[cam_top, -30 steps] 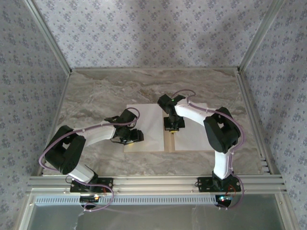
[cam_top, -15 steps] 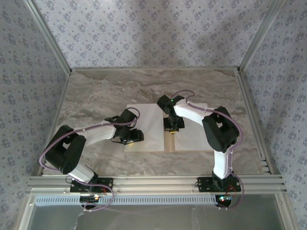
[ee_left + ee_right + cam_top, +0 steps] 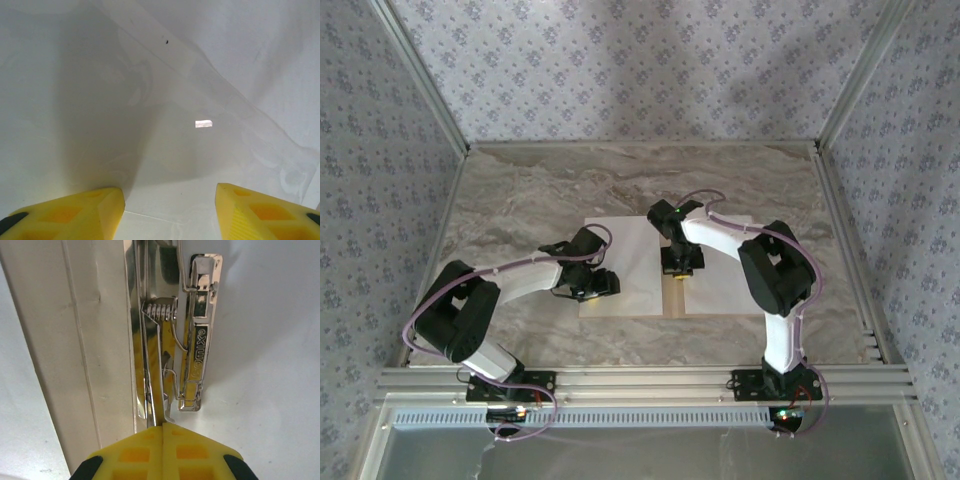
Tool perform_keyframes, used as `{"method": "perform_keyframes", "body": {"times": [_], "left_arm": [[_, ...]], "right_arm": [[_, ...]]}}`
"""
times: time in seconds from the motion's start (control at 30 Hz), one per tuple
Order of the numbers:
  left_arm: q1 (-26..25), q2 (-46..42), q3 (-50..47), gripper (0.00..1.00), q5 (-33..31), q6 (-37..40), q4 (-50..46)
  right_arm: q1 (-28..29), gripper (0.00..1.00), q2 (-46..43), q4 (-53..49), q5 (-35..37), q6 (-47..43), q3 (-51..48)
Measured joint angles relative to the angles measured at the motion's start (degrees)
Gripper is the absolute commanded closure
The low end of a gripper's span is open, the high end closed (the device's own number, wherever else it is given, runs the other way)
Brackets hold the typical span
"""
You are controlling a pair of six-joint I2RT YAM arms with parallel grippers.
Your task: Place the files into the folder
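Note:
The tan folder (image 3: 672,299) lies open mid-table, with a white file (image 3: 632,245) on its left leaf and another (image 3: 725,286) on its right leaf. My right gripper (image 3: 680,264) is over the crease. In the right wrist view its yellow fingers (image 3: 163,428) are shut on the thin lever of the metal clip (image 3: 175,340), beside the tan crease strip (image 3: 85,340) and the right file (image 3: 270,365). My left gripper (image 3: 596,284) sits low over the left file's near corner. Its fingers (image 3: 75,215) are open, with white paper (image 3: 100,100) under them and nothing between them.
The folder rests on a marbled grey tabletop (image 3: 520,200) enclosed by patterned walls and aluminium rails (image 3: 640,378) along the near edge. Bare table lies behind and to both sides of the folder.
The right arm's elbow has drifted slightly left. Both grippers stay where they were.

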Motion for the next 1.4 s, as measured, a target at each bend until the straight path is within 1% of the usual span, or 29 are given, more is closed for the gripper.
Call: {"method": "perform_keyframes", "body": {"times": [1.4], "left_arm": [[0.0,-0.1,0.0,0.44,0.0,0.0,0.0]], "right_arm": [[-1.2,0.95,1.0,-1.9,-0.4,0.0,0.6]]}}
